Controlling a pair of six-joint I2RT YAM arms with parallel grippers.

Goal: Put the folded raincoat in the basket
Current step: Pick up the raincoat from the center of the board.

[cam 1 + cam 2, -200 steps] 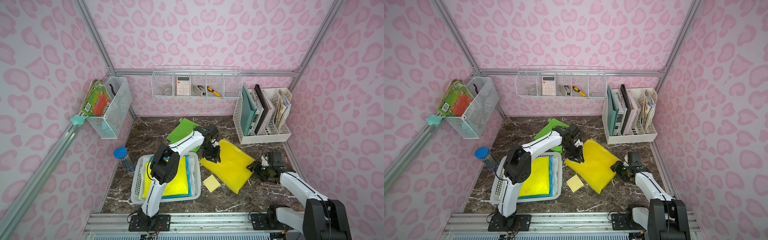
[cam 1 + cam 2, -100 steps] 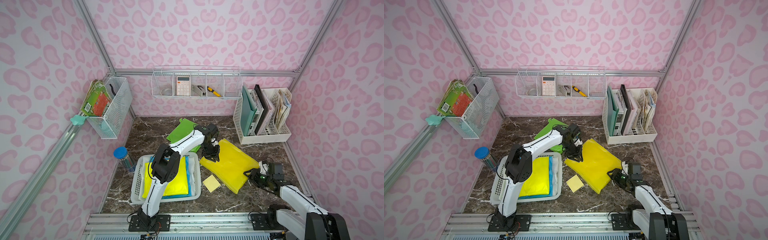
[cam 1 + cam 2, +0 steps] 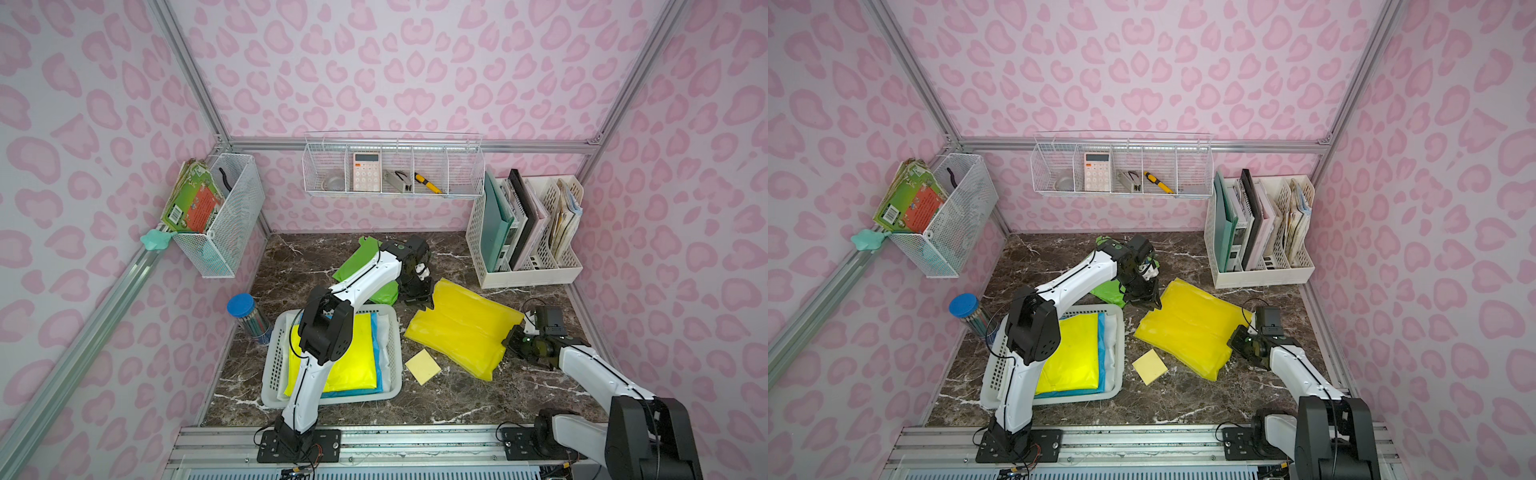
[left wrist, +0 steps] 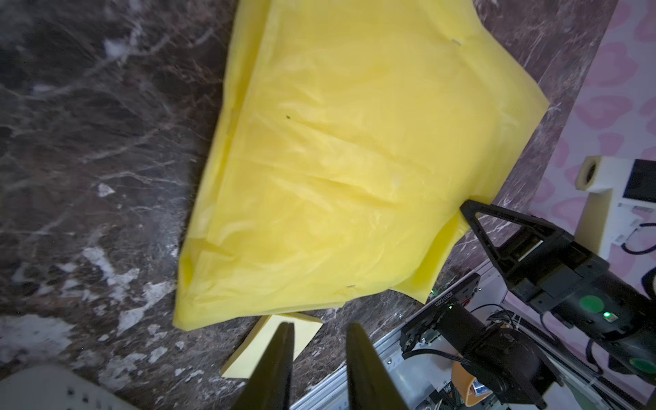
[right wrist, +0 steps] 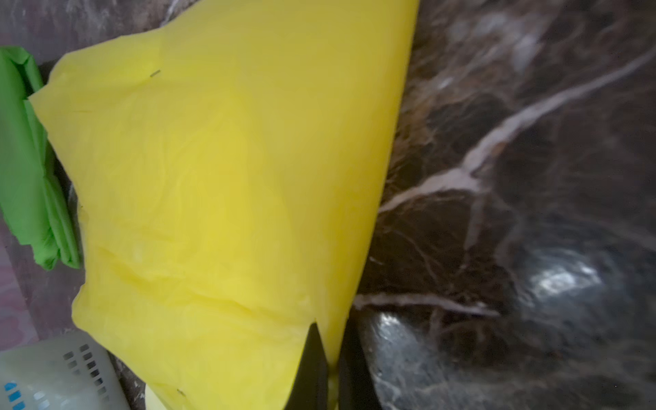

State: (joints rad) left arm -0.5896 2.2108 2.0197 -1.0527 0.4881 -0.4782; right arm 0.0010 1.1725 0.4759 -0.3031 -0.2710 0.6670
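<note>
Since the right gripper [image 3: 512, 337] is pinched tight on the raincoat [image 3: 461, 328] at the edge farthest from the basket [image 3: 272, 365], the pick-up looks half set up. The raincoat is a yellow folded sheet lying flat on the table [image 3: 457, 399]. It's just beside the basket on the right arm's side, not in it yet. The left gripper [image 3: 424, 303] sits over the raincoat corner closest to the basket's back edge. Its jaws are a little apart w/ nothing between them in the left wrist view, so no hold there.

My take on doing this step well:
- Get the left gripper down & closed on that corner before any lift, so both ends rise together & the folds don't slide open.
- It's thin, slick plastic & prob sags in the middle, so keep it fairly taut.
- Raise it enough to clear the basket rim, then carry it across.
- Lay it on the bright yellow & blue folded stuff [image 3: 353, 361] already in the basket, then let go w/ both.
- Watch the sticky-note pad [image 3: 423, 366] between raincoat & basket, since a dragging edge could sweep it along.
- The green folded sheet [image 3: 361, 266] behind the basket lies just beside that corner, so don't pinch it too.

Writing: none seen on the raincoat or basket. A printed code on a black part by the right gripper shows in the left wrist view, too small to read for sure
</note>
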